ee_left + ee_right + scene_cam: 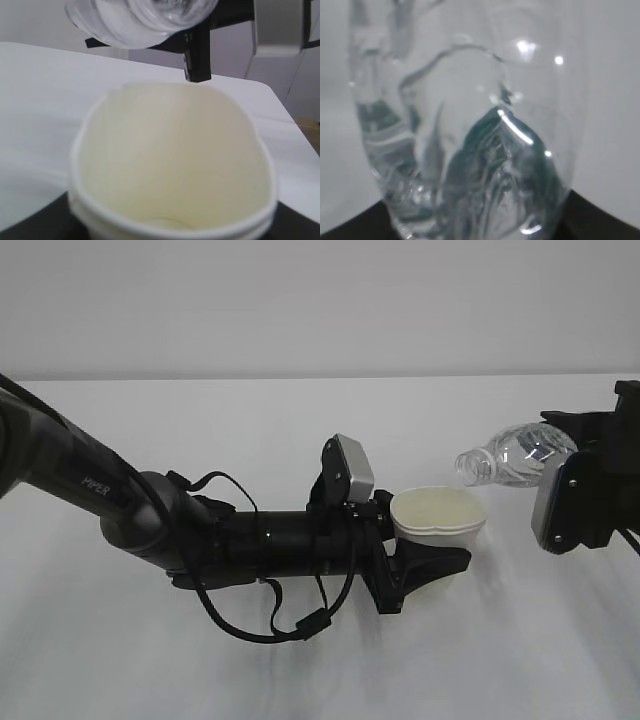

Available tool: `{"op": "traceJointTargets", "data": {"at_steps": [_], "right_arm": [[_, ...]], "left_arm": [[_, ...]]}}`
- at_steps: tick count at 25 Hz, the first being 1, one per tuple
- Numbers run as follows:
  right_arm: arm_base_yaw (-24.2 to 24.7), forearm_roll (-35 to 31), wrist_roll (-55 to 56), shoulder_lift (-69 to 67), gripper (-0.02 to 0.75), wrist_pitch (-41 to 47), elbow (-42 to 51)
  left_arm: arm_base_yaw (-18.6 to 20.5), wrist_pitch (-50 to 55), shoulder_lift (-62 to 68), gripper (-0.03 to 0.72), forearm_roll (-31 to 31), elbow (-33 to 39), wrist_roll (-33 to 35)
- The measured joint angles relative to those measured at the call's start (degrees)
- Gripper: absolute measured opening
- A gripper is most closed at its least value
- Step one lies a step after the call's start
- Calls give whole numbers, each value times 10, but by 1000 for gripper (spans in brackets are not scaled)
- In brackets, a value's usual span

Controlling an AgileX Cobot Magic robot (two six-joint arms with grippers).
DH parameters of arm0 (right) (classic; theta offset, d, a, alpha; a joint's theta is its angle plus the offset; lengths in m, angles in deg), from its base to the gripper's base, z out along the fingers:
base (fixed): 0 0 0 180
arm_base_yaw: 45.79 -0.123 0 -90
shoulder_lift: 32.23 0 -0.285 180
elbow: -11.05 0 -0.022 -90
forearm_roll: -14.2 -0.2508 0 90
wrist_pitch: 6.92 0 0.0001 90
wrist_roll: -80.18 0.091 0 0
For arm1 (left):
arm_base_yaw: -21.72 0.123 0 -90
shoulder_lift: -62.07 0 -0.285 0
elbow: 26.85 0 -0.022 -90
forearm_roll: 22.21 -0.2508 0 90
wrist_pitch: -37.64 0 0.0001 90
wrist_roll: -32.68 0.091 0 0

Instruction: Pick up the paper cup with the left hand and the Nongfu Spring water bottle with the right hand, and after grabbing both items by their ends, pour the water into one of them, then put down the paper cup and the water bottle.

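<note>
Two tools holding cup and bottle above the table, bottle tipped toward cup

Two arms are meeting mid-scene over the white table [300,670]. The left tool [432,565] is pinching the paper cup [438,515] low on its body, black fingers [425,570] wrapping its lower wall, and is holding it upright off the table, just right of centre in the exterior view. In the left wrist view the cup's rim [172,155] is squeezed out of round into a lobed oval; the inside is looking cream and dry as far as can be told, the bottom edge is blurred.

The right tool [570,490] is gripping the Nongfu Spring water bottle [515,455] at its base end, and is holding it lying nearly level with the open neck pointing left and slightly down. The neck is sitting above and just right of the cup's rim, not touching it. In the left wrist view the bottle [140,20] is hanging over the far edge of the cup. The right wrist view is filled by the bottle's clear crumpled wall [470,140], with dark green showing through it; the black fingers are showing at the bottom corners there. Water level inside: cannot tell. No stream is showing between neck and cup
</note>
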Motion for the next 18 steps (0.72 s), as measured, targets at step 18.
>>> {"op": "traceJointTargets", "data": {"at_steps": [18], "right_arm": [[0,-5,-41,0,376,1,-7]], "left_arm": [[0,0,0,431,-12,0,0]]}}
